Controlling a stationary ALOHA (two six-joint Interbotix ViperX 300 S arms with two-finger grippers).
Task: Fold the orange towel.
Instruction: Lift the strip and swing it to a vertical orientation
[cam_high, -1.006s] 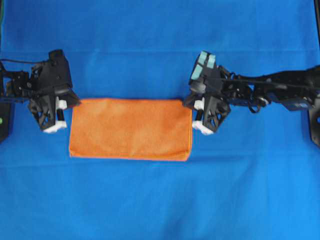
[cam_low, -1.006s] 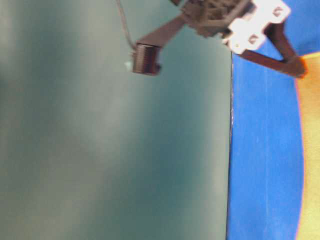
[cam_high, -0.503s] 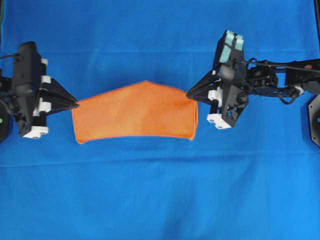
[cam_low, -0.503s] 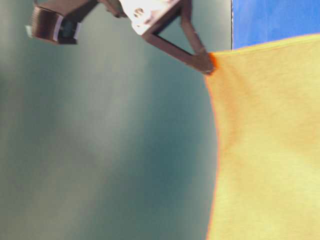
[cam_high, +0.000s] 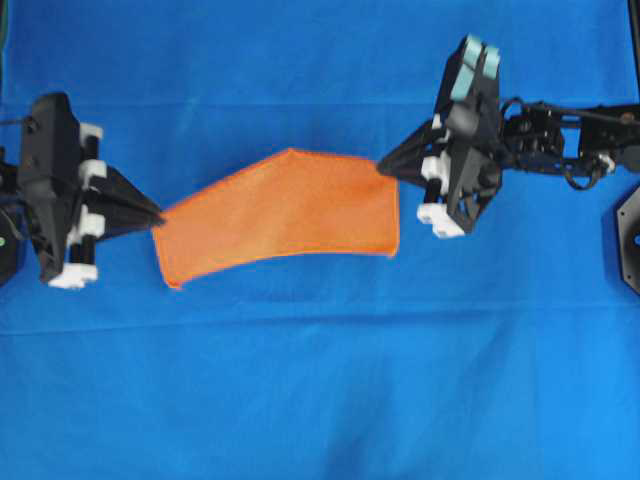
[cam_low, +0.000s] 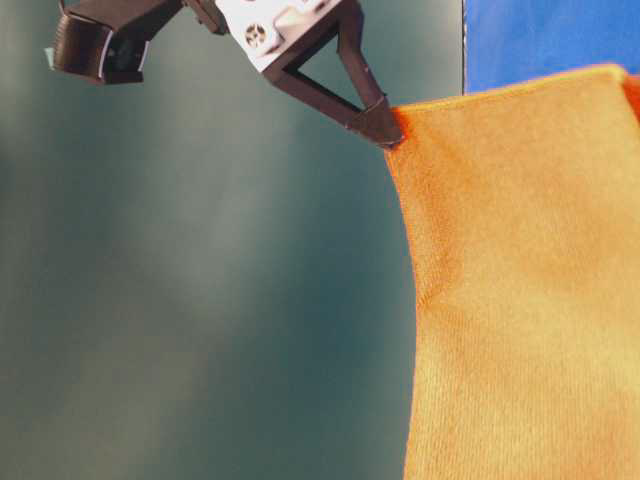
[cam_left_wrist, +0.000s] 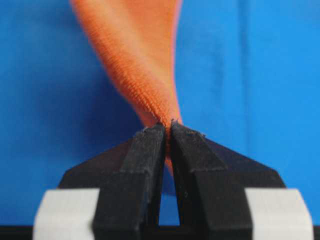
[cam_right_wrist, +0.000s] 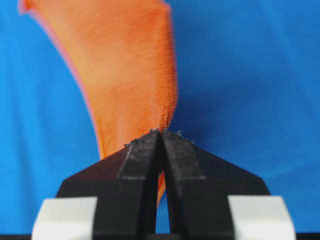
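Note:
The orange towel (cam_high: 285, 215) hangs stretched between my two grippers above the blue cloth, folded in half, its lower edge sagging. My left gripper (cam_high: 156, 216) is shut on the towel's left corner; the left wrist view shows the fabric (cam_left_wrist: 140, 65) pinched at the gripper (cam_left_wrist: 167, 125). My right gripper (cam_high: 384, 166) is shut on the right corner, higher up in the overhead view; the towel (cam_right_wrist: 125, 70) runs away from that gripper (cam_right_wrist: 161, 133) in the right wrist view. At table level the towel (cam_low: 520, 300) fills the right side, held by a dark gripper (cam_low: 385, 128).
A large blue cloth (cam_high: 320, 380) covers the whole table under the towel. Black arm bases sit at the far left edge (cam_high: 8, 240) and far right edge (cam_high: 630, 235). A dark teal backdrop (cam_low: 200, 300) fills the left of the table-level view.
Both grippers lifted the towel off the blue cloth by its two corners. In the last half second the right side rose and moved back, tilting the towel.

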